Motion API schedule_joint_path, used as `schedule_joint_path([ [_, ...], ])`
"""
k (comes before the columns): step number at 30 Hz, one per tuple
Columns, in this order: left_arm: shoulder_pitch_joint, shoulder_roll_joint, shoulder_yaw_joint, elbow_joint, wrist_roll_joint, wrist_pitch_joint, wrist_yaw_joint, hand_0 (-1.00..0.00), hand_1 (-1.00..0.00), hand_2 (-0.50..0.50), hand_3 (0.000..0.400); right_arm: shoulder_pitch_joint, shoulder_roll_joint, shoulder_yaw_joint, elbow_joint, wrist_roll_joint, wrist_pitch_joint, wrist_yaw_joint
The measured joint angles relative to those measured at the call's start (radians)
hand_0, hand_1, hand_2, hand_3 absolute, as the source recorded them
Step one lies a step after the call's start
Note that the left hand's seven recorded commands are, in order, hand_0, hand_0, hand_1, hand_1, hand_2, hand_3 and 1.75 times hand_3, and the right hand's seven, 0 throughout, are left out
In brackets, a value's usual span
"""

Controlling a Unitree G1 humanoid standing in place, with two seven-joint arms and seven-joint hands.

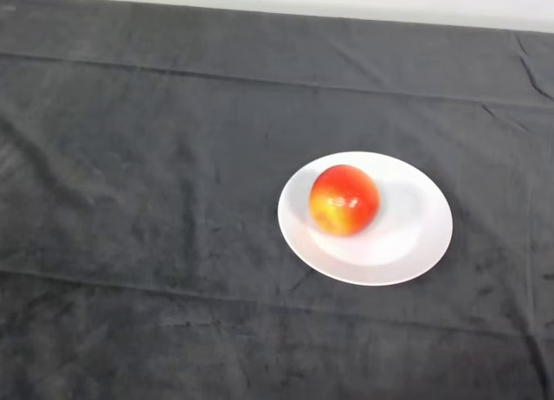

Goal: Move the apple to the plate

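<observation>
Task progress looks complete, judging from how things lie: the round red-and-yellow apple [344,200] sits on the round white plate [415,235], resting inside its rim and a little left of its centre, toward the plate's left and far side. Its glossy skin catches a small highlight, and it throws a soft shadow onto the bare white surface to its right. The plate itself lies flat on the dark grey cloth [138,201] that covers the table, right of the middle of the scene and about midway between the near and far edges. Long creases run across the cloth from left to right, one on the far side and one on the near side of the plate, and a pale strip shows beyond the cloth's far edge. No part of the robot appears, but the fingers of its left hand are spread nearly fully open. As far as can be judged, nothing is left to do, since the apple rests steady with no sign of tipping toward the rim.
</observation>
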Motion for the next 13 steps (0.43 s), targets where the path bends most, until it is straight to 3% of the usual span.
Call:
schedule_joint_path([
  [13, -0.001, -0.014, 0.001, 0.0, 0.008, 0.001, -0.004, 0.0, 0.0, 0.0, 0.0, 0.0, 0.0, 0.0, 0.0, 0.0, 0.0, 0.0],
])
